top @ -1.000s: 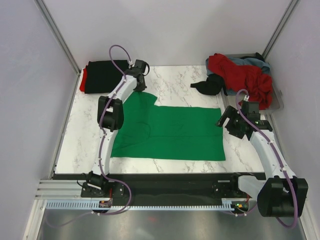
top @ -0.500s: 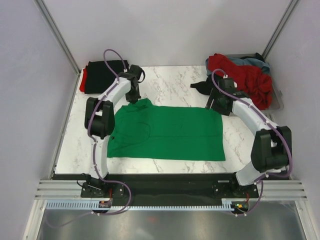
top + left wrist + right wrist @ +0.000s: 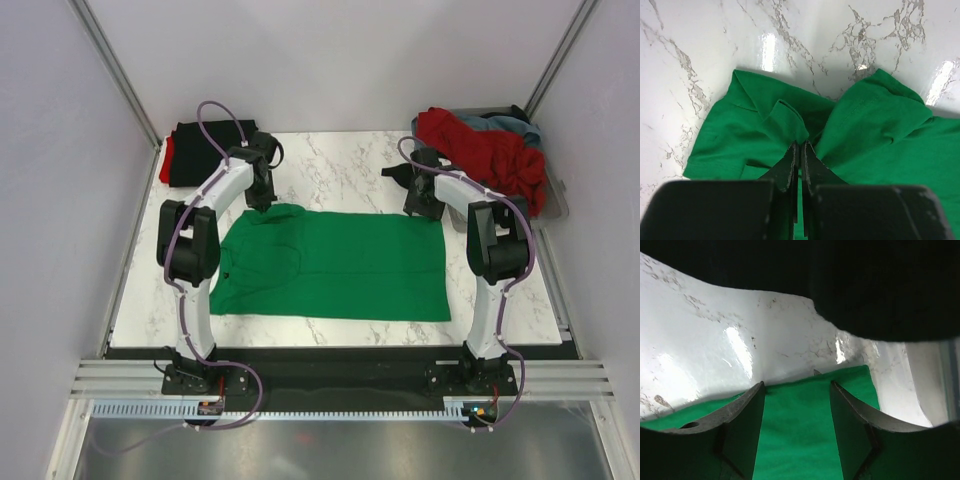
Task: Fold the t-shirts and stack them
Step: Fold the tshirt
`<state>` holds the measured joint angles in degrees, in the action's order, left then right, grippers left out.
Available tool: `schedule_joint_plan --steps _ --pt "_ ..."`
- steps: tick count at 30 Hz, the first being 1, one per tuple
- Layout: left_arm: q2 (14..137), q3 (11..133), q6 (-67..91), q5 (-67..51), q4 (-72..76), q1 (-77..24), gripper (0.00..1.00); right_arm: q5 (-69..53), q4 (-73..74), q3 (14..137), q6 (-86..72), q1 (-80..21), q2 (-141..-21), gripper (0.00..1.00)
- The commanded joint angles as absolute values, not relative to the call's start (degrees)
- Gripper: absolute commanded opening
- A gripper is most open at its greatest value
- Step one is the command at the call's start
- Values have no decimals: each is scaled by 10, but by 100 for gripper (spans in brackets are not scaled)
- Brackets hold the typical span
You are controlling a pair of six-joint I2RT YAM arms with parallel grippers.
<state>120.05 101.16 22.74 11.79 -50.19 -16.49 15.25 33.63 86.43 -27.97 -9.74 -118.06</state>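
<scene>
A bright green t-shirt (image 3: 340, 265) lies spread on the marble table, its far left part bunched. My left gripper (image 3: 262, 196) is shut on a pinch of that bunched green cloth (image 3: 790, 120). My right gripper (image 3: 420, 205) is open and straddles the shirt's far right edge (image 3: 797, 410). A folded black shirt (image 3: 205, 150) lies on a red one (image 3: 165, 160) at the far left corner. A red shirt (image 3: 485, 155) and a grey-blue shirt (image 3: 500, 125) lie piled at the far right. A black cloth (image 3: 405, 172) lies beside them and fills the top of the right wrist view (image 3: 865, 285).
The clear tray (image 3: 555, 200) holds the pile of shirts at the far right edge. White walls close in the table on three sides. Bare marble (image 3: 340, 160) shows between the two piles.
My left gripper has dragged the shirt's far left part leftward and bunched it. My right arm has swung from the near right to the shirt's far right edge.
</scene>
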Motion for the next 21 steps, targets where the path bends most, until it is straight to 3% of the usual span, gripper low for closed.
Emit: schedule_joint_plan --steps 1,8,14,21 --pt "1194 1003 206 105 -482 -162 2 173 342 878 -279 -97 -1191 62" --pt "1187 982 204 103 -465 -158 2 179 328 866 -279 -97 -1206 61" --pt "1170 959 202 104 -457 -154 2 170 325 863 -288 -98 -1222 45" --pt "1139 947 193 103 -458 -149 2 164 344 890 -286 -98 -1214 19"
